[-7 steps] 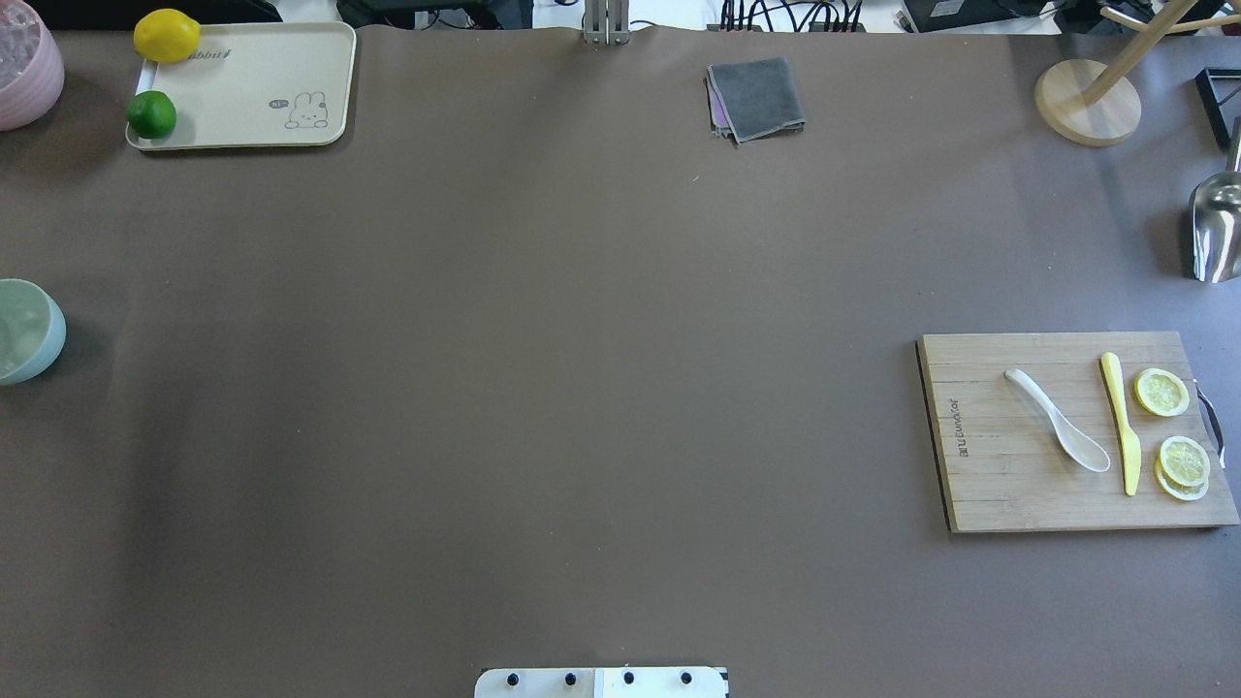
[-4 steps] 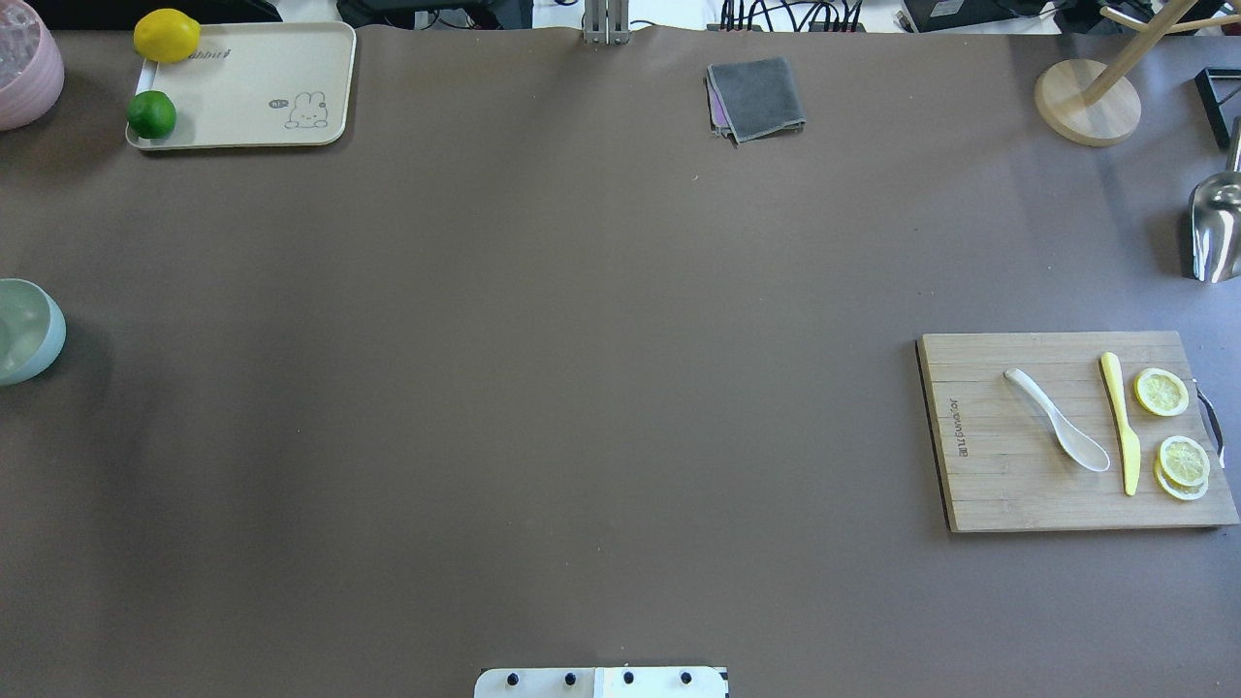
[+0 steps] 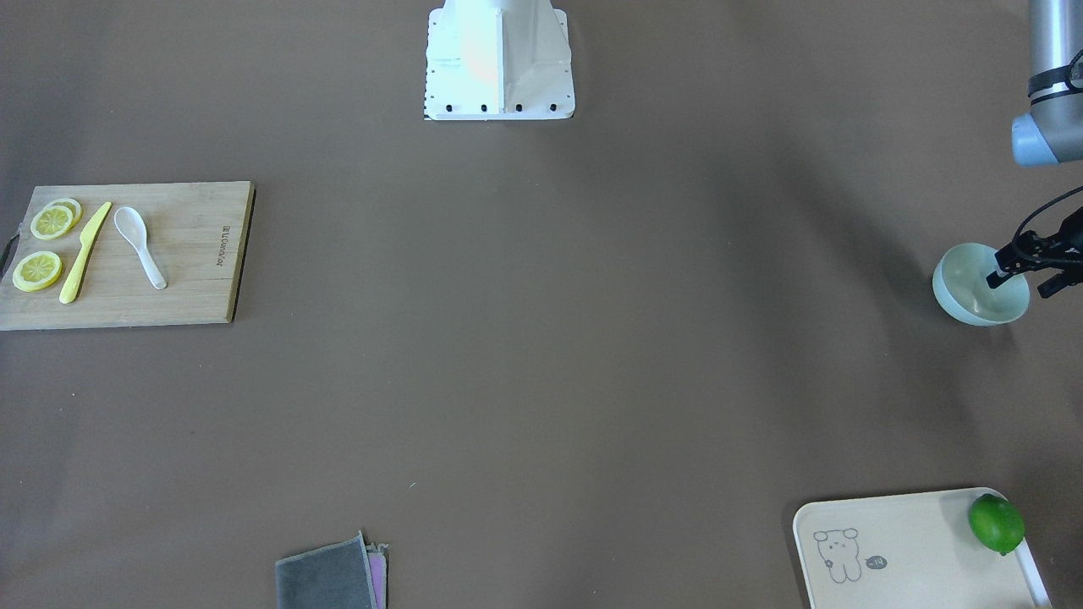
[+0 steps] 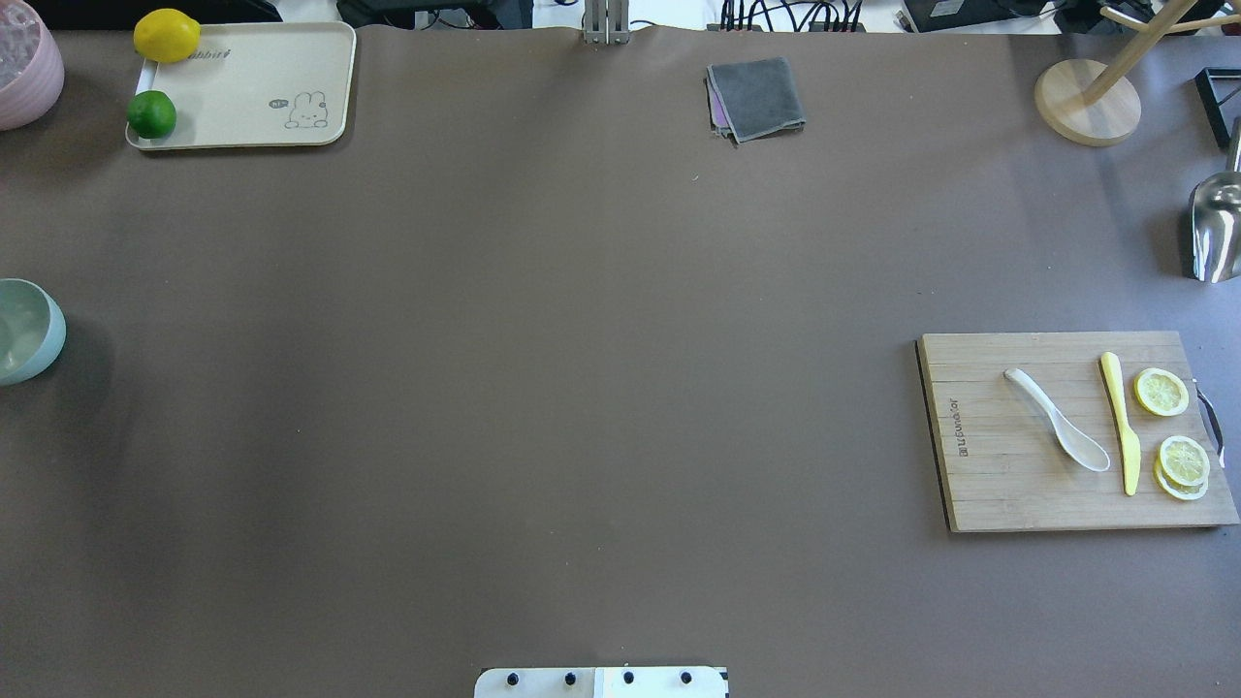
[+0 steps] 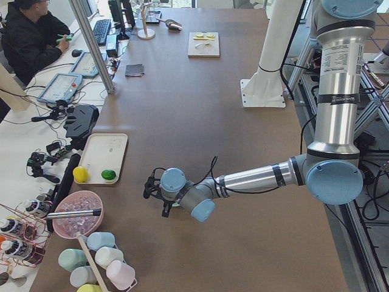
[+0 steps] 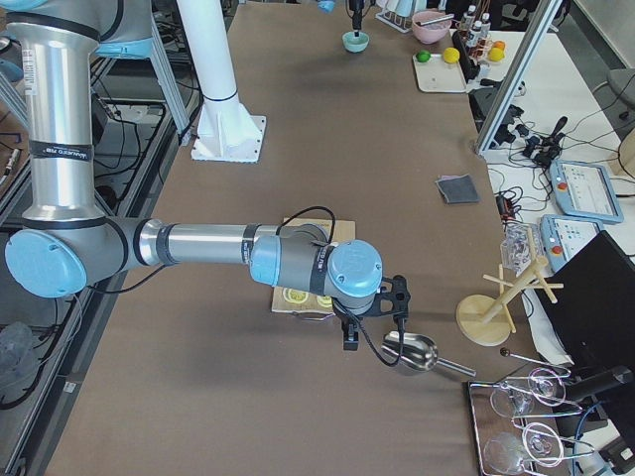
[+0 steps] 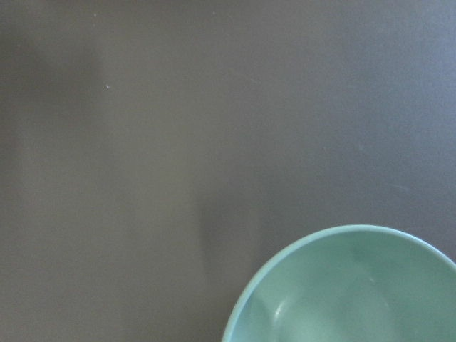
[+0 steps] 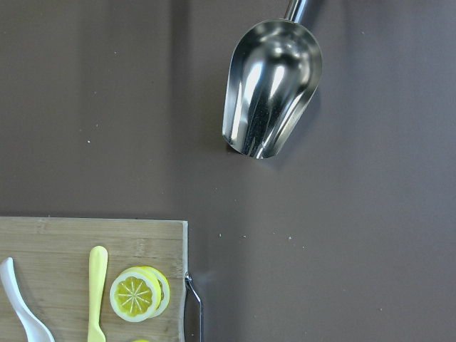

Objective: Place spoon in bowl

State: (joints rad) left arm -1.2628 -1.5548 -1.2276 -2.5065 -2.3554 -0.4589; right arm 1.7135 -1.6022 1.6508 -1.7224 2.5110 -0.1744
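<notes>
The white spoon [image 4: 1057,419] lies on a wooden cutting board [image 4: 989,485] at the table's right side, scoop toward the robot; it also shows in the front view [image 3: 140,245]. The pale mint-green bowl [image 4: 24,330] stands empty at the table's left edge and shows in the left wrist view [image 7: 349,285]. My left gripper [image 3: 1007,271] hangs just over the bowl [image 3: 960,309]; it is open. My right gripper [image 6: 369,332] shows only in the right side view, beyond the board near a metal scoop; it is open.
A yellow knife [image 4: 1120,422] and lemon slices [image 4: 1161,392] lie beside the spoon. A metal scoop [image 4: 1214,228] lies past the board. A cream tray [image 4: 262,68] with a lime and a lemon, a pink bowl [image 4: 24,68], a grey cloth [image 4: 756,97] and a wooden stand [image 4: 1086,102] are at the far edge.
My left gripper has come down over the bowl. The spoon and the other things have not moved.
</notes>
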